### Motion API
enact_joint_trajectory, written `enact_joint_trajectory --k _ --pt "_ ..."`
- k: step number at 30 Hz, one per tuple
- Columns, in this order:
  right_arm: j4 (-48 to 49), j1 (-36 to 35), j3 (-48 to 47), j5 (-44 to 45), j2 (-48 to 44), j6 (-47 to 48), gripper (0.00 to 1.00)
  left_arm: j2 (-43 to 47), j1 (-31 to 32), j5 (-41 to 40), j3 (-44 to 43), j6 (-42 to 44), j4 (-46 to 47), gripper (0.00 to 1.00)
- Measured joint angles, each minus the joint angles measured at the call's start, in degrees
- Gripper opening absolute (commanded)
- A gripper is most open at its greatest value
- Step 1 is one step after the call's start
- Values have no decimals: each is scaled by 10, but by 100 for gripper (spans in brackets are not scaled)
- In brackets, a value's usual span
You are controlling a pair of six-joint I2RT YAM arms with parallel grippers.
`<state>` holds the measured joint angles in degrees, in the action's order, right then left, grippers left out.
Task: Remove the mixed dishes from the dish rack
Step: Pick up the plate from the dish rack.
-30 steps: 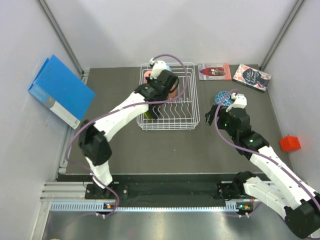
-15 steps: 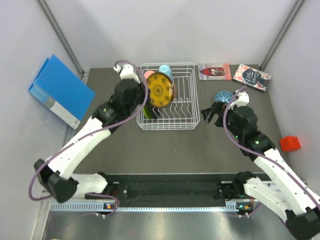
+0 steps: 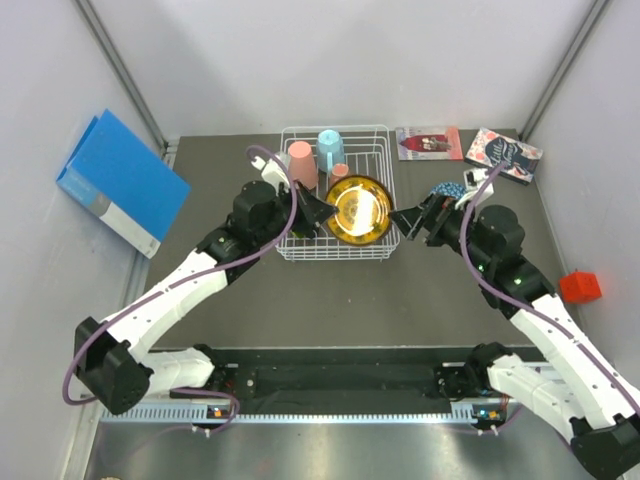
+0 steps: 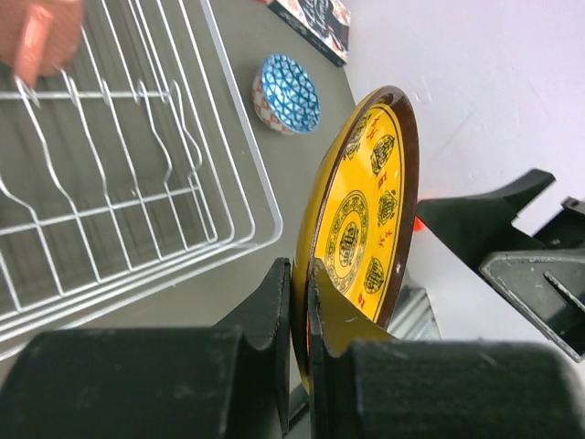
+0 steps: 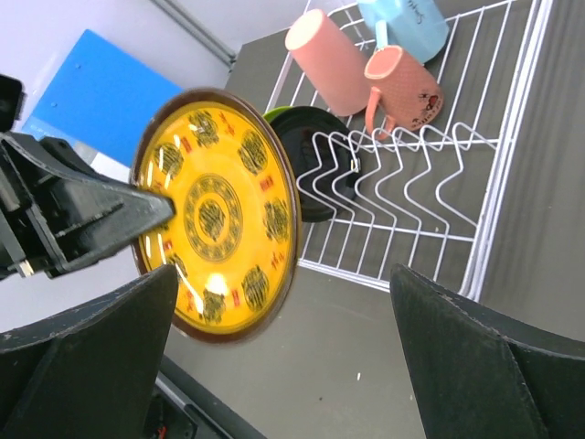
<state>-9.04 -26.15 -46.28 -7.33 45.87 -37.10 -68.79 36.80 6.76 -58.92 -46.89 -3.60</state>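
My left gripper (image 3: 320,212) is shut on the rim of the yellow patterned plate (image 3: 360,210) and holds it face up above the right front part of the white wire dish rack (image 3: 375,150). The left wrist view shows the plate (image 4: 361,215) edge-on between the pads of the left gripper (image 4: 302,288). My right gripper (image 3: 413,221) is open, just right of the plate and facing it. In the right wrist view the plate (image 5: 215,215) is ahead of the right gripper (image 5: 283,283). A pink cup (image 5: 327,60), a salmon mug (image 5: 404,89), a light blue mug (image 5: 402,23), a black plate (image 5: 315,165) and a lime-green plate (image 5: 274,113) are in the rack (image 5: 439,206).
The blue patterned bowl (image 4: 286,93) sits on the table right of the rack, partly behind my right arm in the top view (image 3: 447,189). Two books (image 3: 428,142) (image 3: 503,153) lie at the back right. A blue binder (image 3: 120,180) leans at the left wall. A red block (image 3: 580,287) is far right.
My left gripper took the yellow plate out of the rack and carried it right and forward. My right gripper moved left toward the plate, away from the bowl.
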Motion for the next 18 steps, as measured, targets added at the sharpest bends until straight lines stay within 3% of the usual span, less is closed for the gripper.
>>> enact_joint_trajectory --k 9,11,12,13,15,18 --pt "24 0 0 -30 48 -10 84 0 1 43 29 -29 36 0" --pt "30 -1 0 -34 62 -10 72 0 1 49 31 -31 42 0" --pt "33 -1 0 -35 69 -10 57 -1 1 52 32 -31 45 0" --pt "36 -1 0 -37 75 -9 51 -2 2 56 33 -31 46 0" --pt "38 -3 1 -39 86 -8 43 -2 2 60 36 -32 52 0" --pt "44 -7 2 -44 94 -9 38 -4 2 65 48 -33 61 0"
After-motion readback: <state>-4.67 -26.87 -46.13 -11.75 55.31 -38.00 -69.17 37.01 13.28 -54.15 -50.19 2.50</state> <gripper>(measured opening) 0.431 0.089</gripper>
